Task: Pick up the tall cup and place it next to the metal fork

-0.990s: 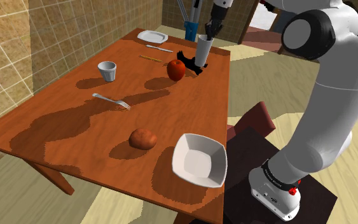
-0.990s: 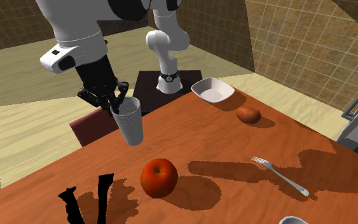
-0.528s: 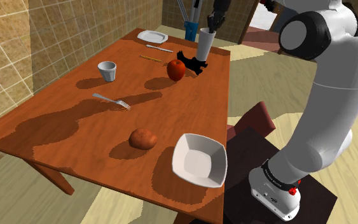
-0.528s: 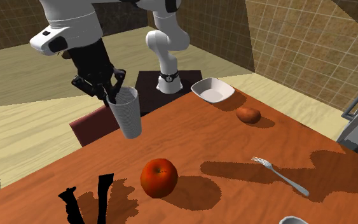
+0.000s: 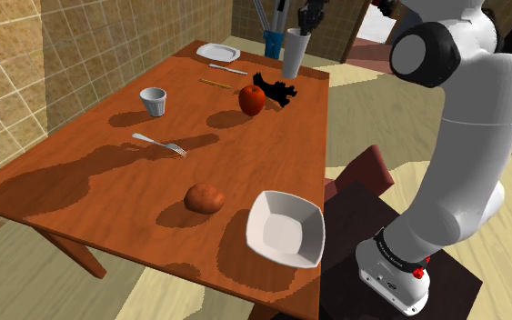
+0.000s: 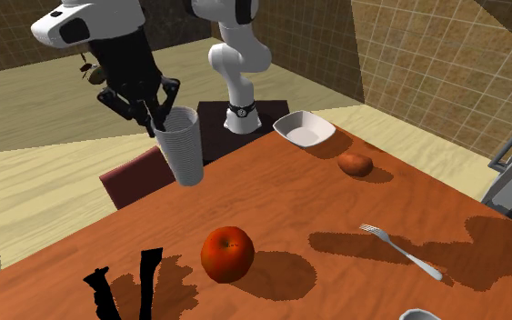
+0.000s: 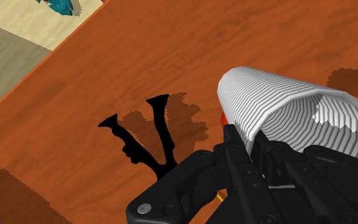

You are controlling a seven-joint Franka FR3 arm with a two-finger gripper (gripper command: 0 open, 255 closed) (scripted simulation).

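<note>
A small white cup [image 5: 154, 100] is standing near the table's [image 5: 90, 195] long wall-side edge, at the shoulder view's left. The fork [image 5: 159, 144] is lying just this side of it, in from that edge and flat on the wood. A brown potato [image 5: 205, 197] is sitting further toward the near end. A white plate [image 5: 217, 52] is lying at the far end with a knife [image 5: 227, 68] beside it. A red apple [image 5: 253, 99] is resting toward the far corner on the stand's side, and a flat black shape [image 5: 276, 91] is lying just beside it by that edge. A white square bowl [image 5: 286, 227] is sitting at the near corner by the stand.

The tall cup [image 5: 294, 53], white and ribbed, is hanging in the air over the far corner on the stand's side. It is clear of the tabletop and well apart from the fork. The gripper [image 5: 305, 25] is lifting it from above. Its fingers [image 6: 146, 116] are drawn close together and pinching the cup's wall at the rim. In the second exterior view the cup is leaning a little, with its base hanging over the table's edge above a dark red chair [image 6: 135, 177].
</note>
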